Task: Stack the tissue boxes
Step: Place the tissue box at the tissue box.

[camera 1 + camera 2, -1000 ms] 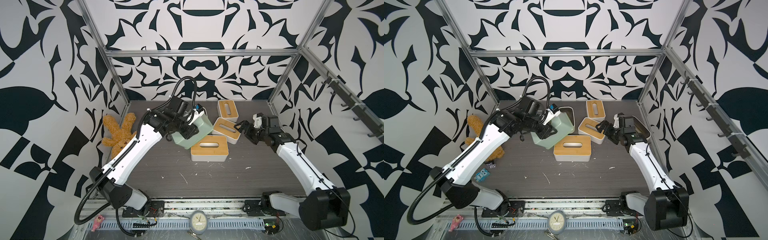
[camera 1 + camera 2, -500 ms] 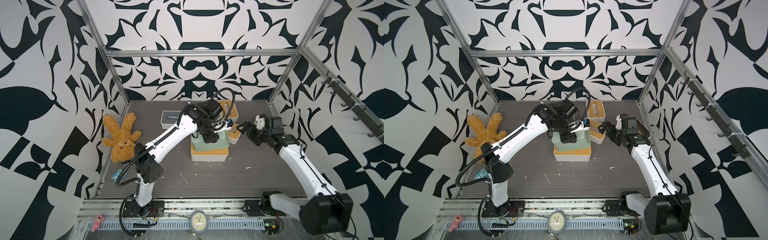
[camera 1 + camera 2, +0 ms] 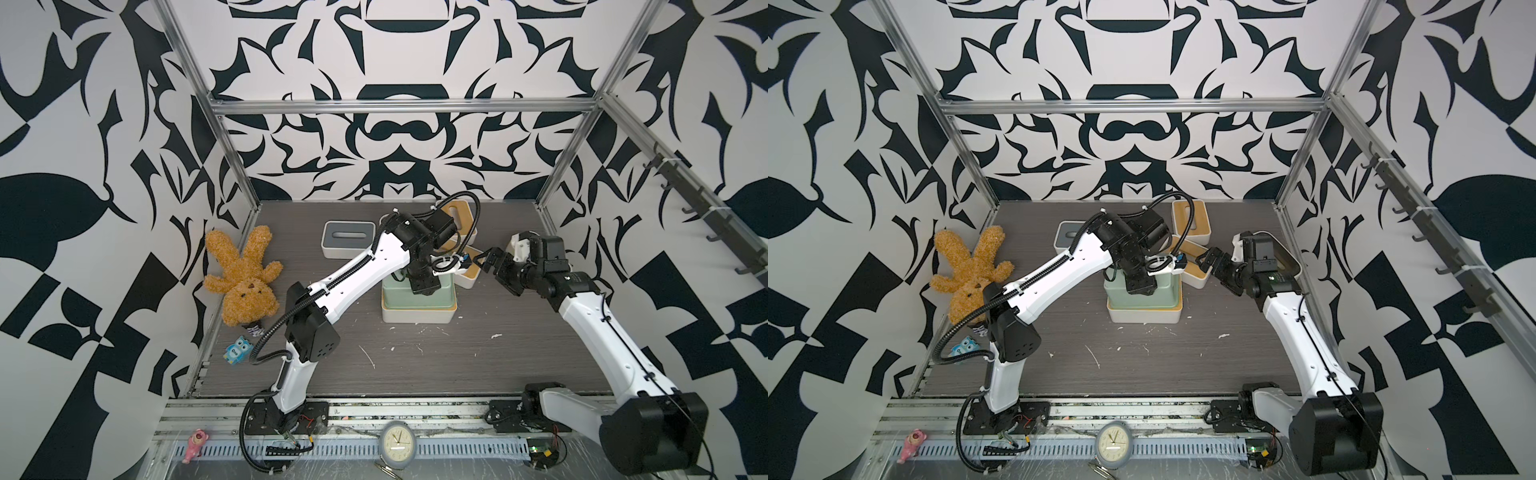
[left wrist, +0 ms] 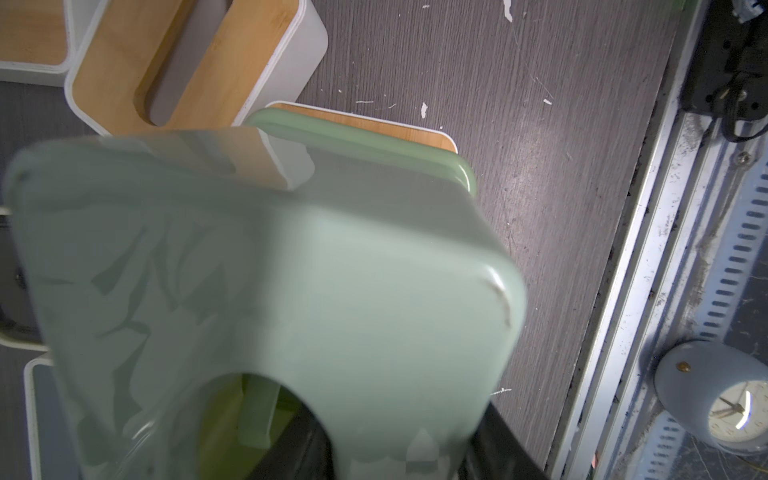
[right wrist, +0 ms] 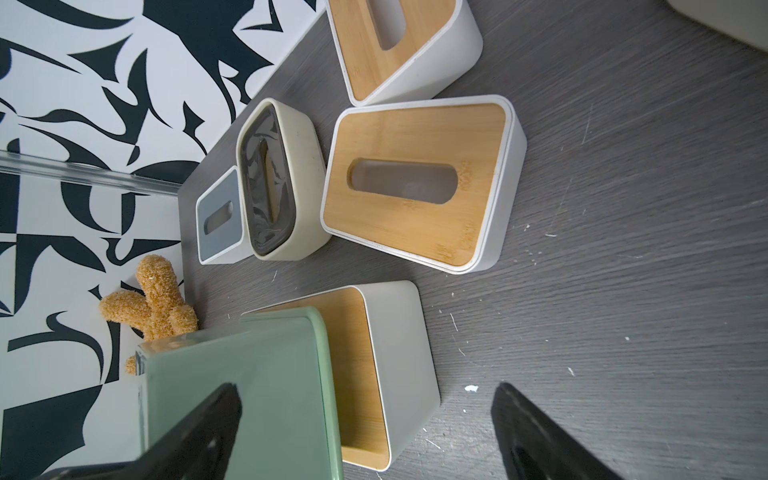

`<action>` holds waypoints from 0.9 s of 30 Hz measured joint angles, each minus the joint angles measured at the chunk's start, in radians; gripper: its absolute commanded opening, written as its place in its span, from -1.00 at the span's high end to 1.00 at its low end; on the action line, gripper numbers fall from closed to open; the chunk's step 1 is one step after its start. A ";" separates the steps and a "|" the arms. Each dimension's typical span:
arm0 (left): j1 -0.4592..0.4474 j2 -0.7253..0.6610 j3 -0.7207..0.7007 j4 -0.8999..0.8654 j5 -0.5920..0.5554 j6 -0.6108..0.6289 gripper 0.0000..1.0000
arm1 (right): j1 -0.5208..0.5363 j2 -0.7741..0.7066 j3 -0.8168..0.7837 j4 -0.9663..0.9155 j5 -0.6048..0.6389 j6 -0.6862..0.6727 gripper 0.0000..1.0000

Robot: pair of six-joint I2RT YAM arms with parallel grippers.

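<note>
One mint green box (image 3: 444,294) is sitting squarely on one bamboo-lidded white box (image 3: 417,319), making a stack two high. The left gripper (image 3: 423,287) is reaching down onto the mint green box, its claw partly open and pinching the box's top. Just to the robot's right of the mint green box, the right gripper (image 3: 486,266) is hovering with its claw spread wide, holding nothing. Just beyond the mint green box, a second bamboo-lidded box (image 5: 399,232) is lying at an angle, and a third bamboo-lidded box (image 3: 1200,219) is lying farther back. A first cream box (image 5: 295,199) is sitting behind the mint green box. A second cream box (image 3: 1292,259) is showing under the right arm (image 3: 1304,332). One grey-lidded box (image 3: 349,237) is resting behind and to the left of the mint green box, and one plush bunny (image 3: 245,286) is lying well to its left.
</note>
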 measured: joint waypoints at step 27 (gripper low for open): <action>-0.027 0.091 0.069 -0.038 -0.068 -0.015 0.05 | 0.000 -0.020 -0.049 -0.006 -0.011 0.002 -0.94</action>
